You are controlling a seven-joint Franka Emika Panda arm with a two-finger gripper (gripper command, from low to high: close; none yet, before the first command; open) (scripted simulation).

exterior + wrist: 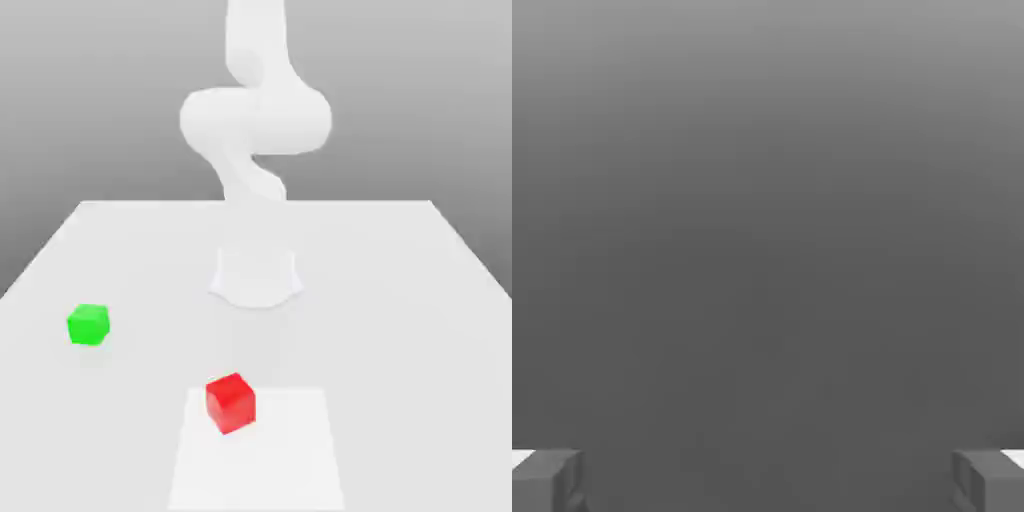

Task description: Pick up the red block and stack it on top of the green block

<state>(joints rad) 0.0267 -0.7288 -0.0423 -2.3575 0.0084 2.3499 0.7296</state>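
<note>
Start pose: jaws wide, empty, nothing picked yet.

Red block near centre of worktop, turned a little, on a paler patch; green block well apart, farther back on exterior view's left. Arm raised behind both. Gripper spread to fingertips at frame edges, presumably readied to straddle red first.

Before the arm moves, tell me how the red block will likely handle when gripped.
The red block looks like a rigid cube with flat faces, so it should sit still rather than roll. Its smooth faces may be a bit slippery. It sits turned at an angle on the table, so the open gripper probably needs aligning with its faces.
</note>
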